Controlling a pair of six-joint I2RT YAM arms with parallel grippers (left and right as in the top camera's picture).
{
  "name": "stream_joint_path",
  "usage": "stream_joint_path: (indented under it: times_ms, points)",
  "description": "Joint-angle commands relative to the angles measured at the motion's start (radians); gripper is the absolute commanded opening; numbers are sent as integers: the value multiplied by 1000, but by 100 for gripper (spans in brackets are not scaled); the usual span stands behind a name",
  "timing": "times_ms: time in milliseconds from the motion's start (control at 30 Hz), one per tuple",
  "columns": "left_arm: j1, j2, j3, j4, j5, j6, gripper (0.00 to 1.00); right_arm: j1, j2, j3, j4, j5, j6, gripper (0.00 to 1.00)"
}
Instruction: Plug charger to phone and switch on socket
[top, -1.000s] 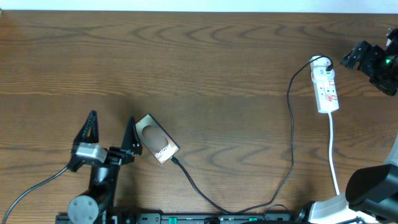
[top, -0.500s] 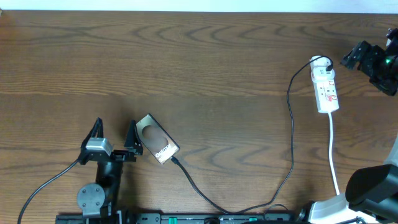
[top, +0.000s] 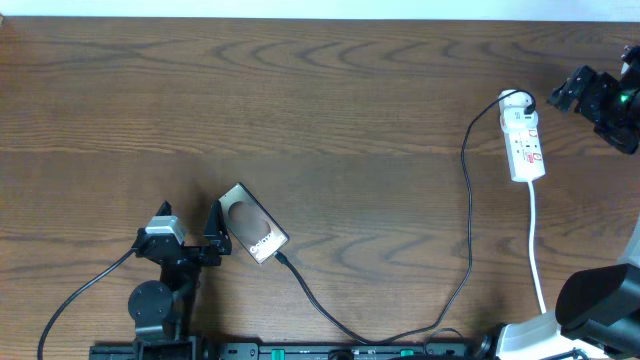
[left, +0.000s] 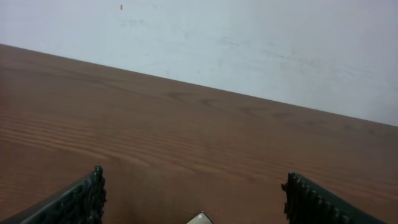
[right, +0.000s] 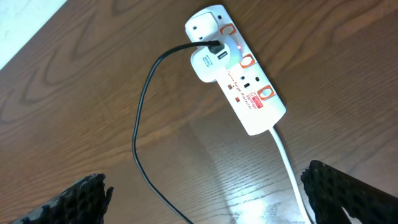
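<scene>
The phone (top: 252, 222) lies slantwise on the wooden table, its near end meeting the black connector tip of the charger (top: 283, 258). The thin black charger cable (top: 468, 210) loops along the front edge and up to the white plug on the socket (top: 526, 135). My left gripper (top: 188, 222) stands open just left of the phone, not touching it. In the left wrist view only a phone corner (left: 200, 218) shows between the open left gripper (left: 194, 175). My right gripper (top: 565, 90) hangs open to the right of the socket (right: 239, 74), above the charger cable (right: 140, 124).
The socket's white power cord (top: 536, 240) runs toward the front edge, also seen as the cord (right: 289, 168) in the right wrist view. The right arm's base (top: 595, 300) sits at the front right. Bare wood (top: 330, 90) fills the middle and far left.
The left gripper has drawn back toward the front edge and its fingers look shorter from above. Phone, cable, socket and right arm have not moved.
</scene>
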Motion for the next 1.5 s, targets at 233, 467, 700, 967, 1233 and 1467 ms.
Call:
stream_joint_path:
  times_ms: [233, 467, 700, 967, 1233, 1467]
  points:
    - [3, -6, -7, -50, 10, 13, 88, 2, -8, 12, 0, 4, 10, 99]
    - [3, -6, -7, -50, 10, 13, 88, 2, -8, 12, 0, 4, 10, 99]
    - [3, -6, -7, -50, 11, 14, 88, 2, -8, 12, 0, 4, 10, 99]
    - [3, -6, -7, -50, 10, 13, 88, 2, -8, 12, 0, 4, 10, 99]
    - [3, -6, -7, -50, 10, 14, 88, 2, -23, 11, -8, 44, 2, 99]
    - [3, -6, -7, -50, 10, 13, 88, 35, -118, -32, 65, 89, -19, 99]
